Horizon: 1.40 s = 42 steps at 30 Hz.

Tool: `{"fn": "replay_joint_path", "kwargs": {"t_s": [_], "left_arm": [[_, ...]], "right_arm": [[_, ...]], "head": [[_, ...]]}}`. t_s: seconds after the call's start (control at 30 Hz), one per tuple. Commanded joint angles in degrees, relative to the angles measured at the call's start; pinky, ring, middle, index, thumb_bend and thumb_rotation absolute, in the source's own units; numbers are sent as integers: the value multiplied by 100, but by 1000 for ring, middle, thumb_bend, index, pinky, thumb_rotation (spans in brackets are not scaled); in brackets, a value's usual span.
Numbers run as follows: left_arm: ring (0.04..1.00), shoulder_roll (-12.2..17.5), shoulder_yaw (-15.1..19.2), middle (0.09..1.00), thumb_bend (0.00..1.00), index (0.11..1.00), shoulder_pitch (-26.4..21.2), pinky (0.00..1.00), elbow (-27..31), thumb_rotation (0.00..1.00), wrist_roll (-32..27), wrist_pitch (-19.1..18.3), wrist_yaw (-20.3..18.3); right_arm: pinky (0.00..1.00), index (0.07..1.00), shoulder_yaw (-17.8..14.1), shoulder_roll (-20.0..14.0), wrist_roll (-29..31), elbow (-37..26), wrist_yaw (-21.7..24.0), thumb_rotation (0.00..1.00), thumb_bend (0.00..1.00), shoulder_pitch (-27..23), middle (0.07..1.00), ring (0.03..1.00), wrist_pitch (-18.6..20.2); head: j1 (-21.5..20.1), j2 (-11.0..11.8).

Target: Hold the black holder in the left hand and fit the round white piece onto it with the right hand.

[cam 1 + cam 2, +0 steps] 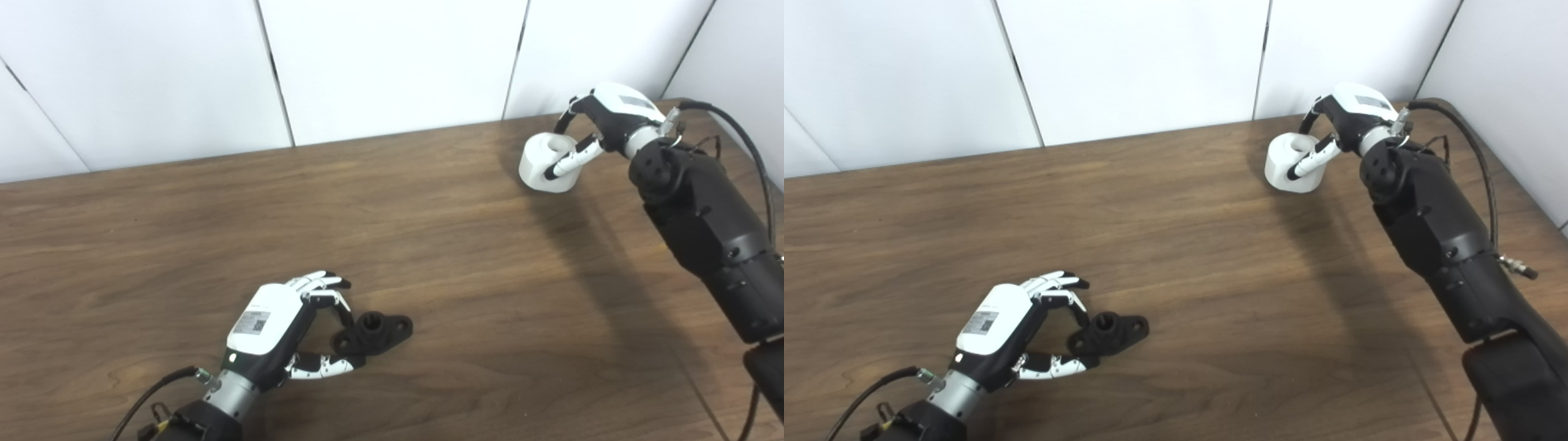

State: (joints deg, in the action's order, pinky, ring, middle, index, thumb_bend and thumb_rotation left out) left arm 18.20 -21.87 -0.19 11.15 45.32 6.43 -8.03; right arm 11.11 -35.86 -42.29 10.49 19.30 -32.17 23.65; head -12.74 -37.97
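The black holder (378, 331), a small flanged part with a raised round hub, lies on the wooden table (429, 233) near the front left. My left hand (272, 318) reaches it from the left; its fingertips and thumb close on the holder's left lobe. Far off at the back right, my right hand (612, 116) grips the round white piece (542, 164), a thick ring with a centre hole. Thumb and fingers clamp its rim, and it stands upright on the tabletop. In the right eye view the holder (1111, 331) and white piece (1287, 162) stand equally far apart.
White wall panels (392, 61) rise right behind the table's back edge. The black right forearm (704, 233) with its cable slants over the table's right side. Bare wood lies between the two hands.
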Motion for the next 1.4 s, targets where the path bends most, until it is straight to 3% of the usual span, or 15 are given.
{"fn": "replay_joint_path", "kwargs": {"t_s": [0.0,0.33,0.37,0.4,0.43,0.5,1.1,1.37], "left_arm": [[872,60,-121,811,513,489,138,818,-219,52,181,-283,-382],[866,51,-122,808,513,489,138,815,-208,51,204,-276,-350],[867,47,-123,808,513,489,137,810,-201,51,205,-286,-357],[868,43,-123,809,513,489,137,804,-200,51,205,-288,-355],[868,40,-123,809,513,489,137,798,-201,51,203,-288,-352],[869,39,-125,809,513,489,136,805,-210,51,197,-284,-349],[871,-7,-198,810,512,489,96,832,-193,52,221,-369,-383],[870,-38,-262,807,513,489,71,834,-218,52,259,-400,-356]], "right_arm": [[992,633,-61,-151,-26,-140,-194,302,953,-279,909,1000,-150],[980,589,-132,-126,113,-131,-228,217,924,-232,903,1000,-178],[975,540,-144,-124,146,-134,-247,181,730,-221,896,1000,-202],[973,514,-153,-123,169,-143,-272,161,630,-209,886,1000,-223],[974,497,-162,-121,190,-150,-308,146,568,-197,875,997,-248],[975,488,-168,-126,210,-164,-382,137,536,-176,861,989,-295],[984,485,-134,-228,245,-231,-425,134,524,-162,843,979,-334],[1000,485,76,-426,94,-1220,377,136,525,-196,841,974,-78]], "head": [[7,-5],[22,-18],[21,-17],[21,-17],[23,-22],[19,-21],[76,-30],[143,-43]]}}
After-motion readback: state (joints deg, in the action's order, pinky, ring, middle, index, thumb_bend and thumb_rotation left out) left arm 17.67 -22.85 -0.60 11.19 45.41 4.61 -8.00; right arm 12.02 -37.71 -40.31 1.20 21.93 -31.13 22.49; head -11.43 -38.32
